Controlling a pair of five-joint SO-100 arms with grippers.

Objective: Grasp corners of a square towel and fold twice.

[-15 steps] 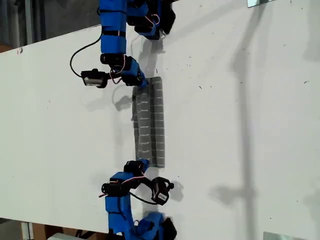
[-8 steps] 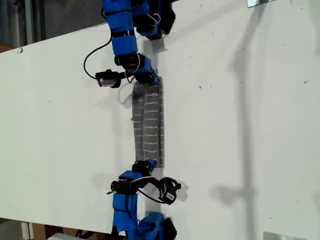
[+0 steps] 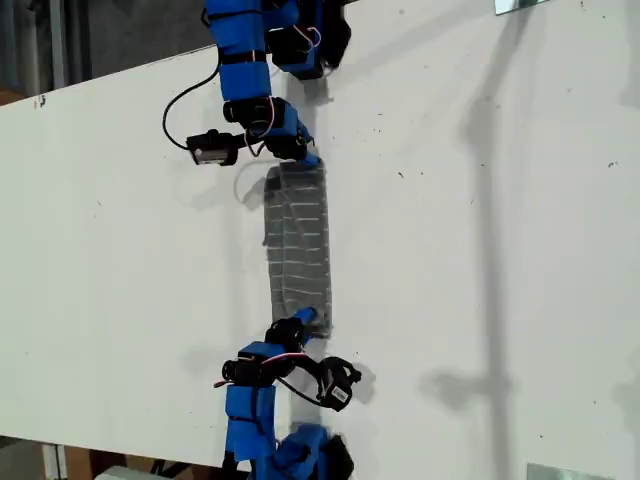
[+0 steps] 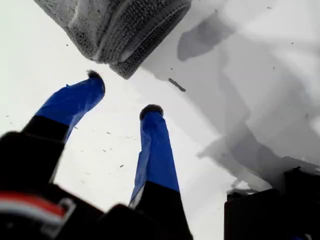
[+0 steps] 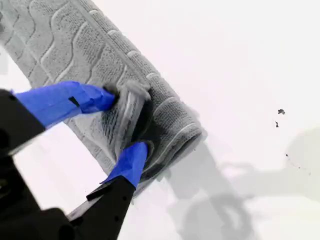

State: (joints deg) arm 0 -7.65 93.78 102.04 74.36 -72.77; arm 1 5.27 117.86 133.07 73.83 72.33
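The towel [image 3: 298, 240] lies folded into a narrow grey striped strip on the white table [image 3: 480, 250], running from top to bottom of the exterior view. My first gripper [image 3: 305, 158] is at the strip's upper end in that view. In the first wrist view it [image 4: 123, 92] stands open, with the towel's [image 4: 115, 25] rounded corner [image 4: 125, 72] just beyond its fingertips and apart from them. My second gripper [image 3: 303, 320] is at the lower end. The second wrist view shows it [image 5: 127, 120] partly open around a bunched fold of the towel [image 5: 75, 45] near a corner [image 5: 192, 132].
Both arm bases stand close to the strip's ends, one at the exterior view's top [image 3: 300, 40] and one at its bottom [image 3: 290, 455]. Metal brackets sit at that view's top right [image 3: 520, 5] and bottom right [image 3: 560, 472]. The table's edges run across its top left and bottom left.
Both grippers swept toward the exterior view's right, carrying a towel layer across the strip. The upper arm then drew back slightly from the towel's end; the strip now looks flatter.
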